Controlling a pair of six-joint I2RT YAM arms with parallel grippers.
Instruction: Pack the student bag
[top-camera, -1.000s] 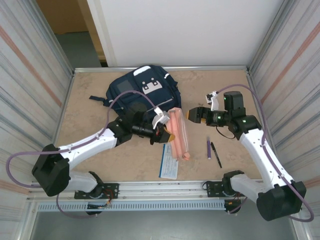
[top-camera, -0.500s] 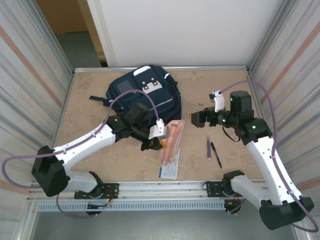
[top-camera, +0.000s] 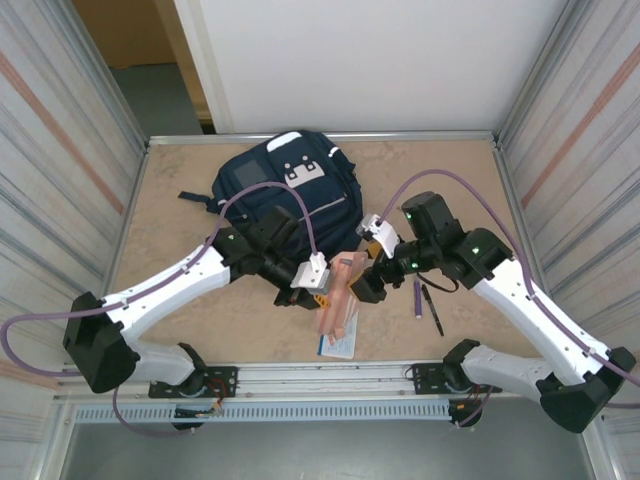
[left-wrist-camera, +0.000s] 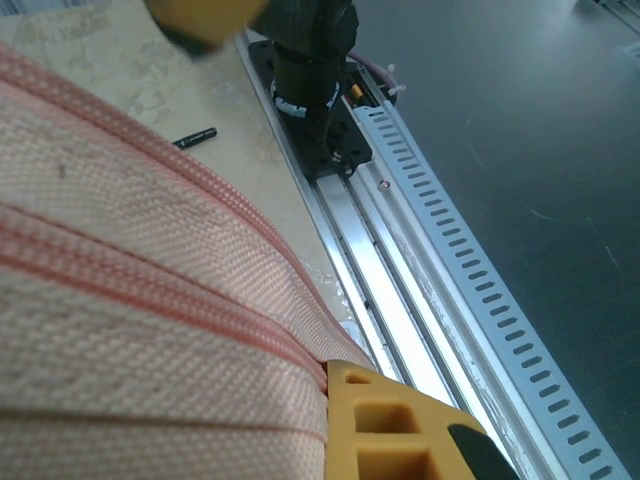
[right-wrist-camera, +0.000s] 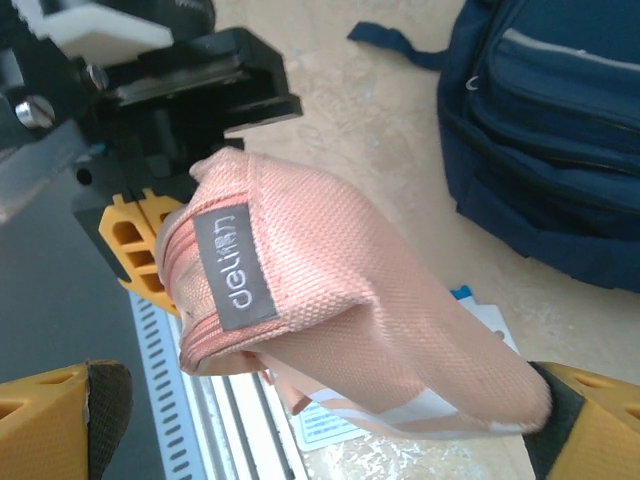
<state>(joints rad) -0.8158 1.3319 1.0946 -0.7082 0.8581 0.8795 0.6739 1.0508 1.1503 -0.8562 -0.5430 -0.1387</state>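
Your left jaws are clenched on the pink woven zip pouch (top-camera: 340, 290), lifting it off the counter (top-camera: 470, 180), likely so the wide-spread right jaws flanking it can take it; the large navy-blue fabric backpack (top-camera: 283, 185) lies just beyond both.

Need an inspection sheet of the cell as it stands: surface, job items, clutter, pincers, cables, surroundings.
Surface: beige table, no spills seen.
Job's things: student bag lying at the back; pink pencil pouch held over the booklet.
Clutter: blue-and-white booklet at the near edge; purple pen and black pen side by side to its right.
Pincers: left pincer shut on the pouch; right pincer open, jaws either side of the pouch.
Cables: left purple cable loops across the bag; right purple cable arcs over its arm.
Surroundings: ribbed metal walls both sides, white panel behind.
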